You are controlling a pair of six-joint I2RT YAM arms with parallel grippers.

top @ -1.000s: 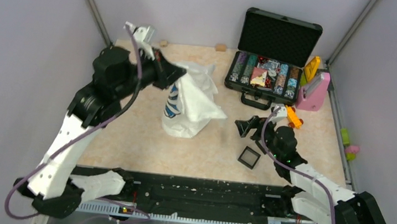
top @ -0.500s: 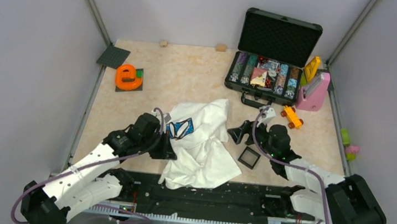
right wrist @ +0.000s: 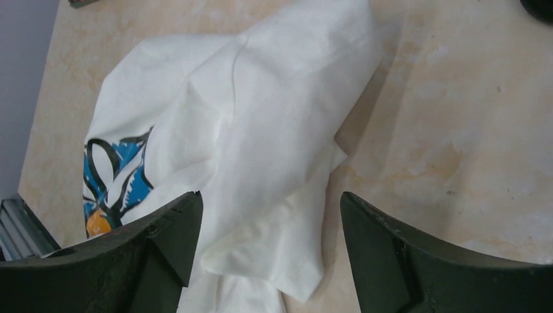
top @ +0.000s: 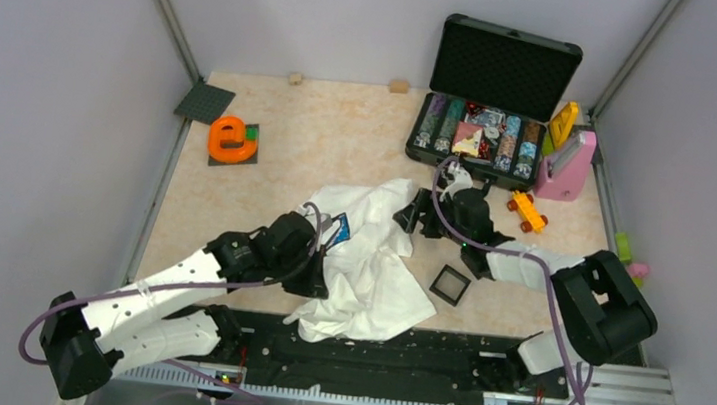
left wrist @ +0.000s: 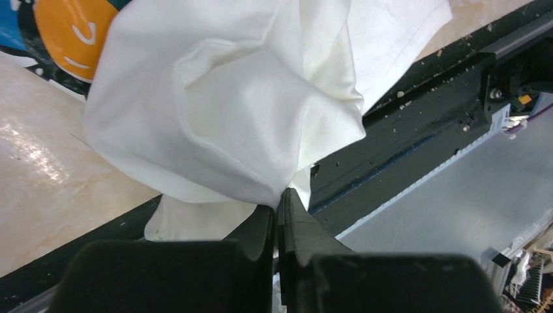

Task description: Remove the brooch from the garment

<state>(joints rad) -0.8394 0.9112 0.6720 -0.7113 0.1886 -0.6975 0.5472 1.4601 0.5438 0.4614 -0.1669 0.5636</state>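
The white T-shirt [top: 373,264] lies crumpled at the table's near middle, its lower edge over the black rail. Its blue-and-white flower print [top: 340,229] faces up at the left. My left gripper [top: 318,277] is shut on a fold of the shirt [left wrist: 248,117], the fingertips [left wrist: 293,208] pinching white cloth. My right gripper [top: 406,216] is open and empty, just over the shirt's right edge [right wrist: 274,137]. An orange round spot [left wrist: 68,29] sits in the print, also in the right wrist view [right wrist: 98,223]. I cannot tell if it is the brooch.
A small black square box [top: 449,285] lies right of the shirt. An open black case [top: 493,126] stands at the back right, with a pink object [top: 567,166] and an orange toy car [top: 526,211] beside it. An orange ring [top: 231,139] and dark plate [top: 204,102] sit back left.
My left gripper brought the shirt down from high at the back left to the near middle. My right gripper moved a little left to the shirt's right edge.
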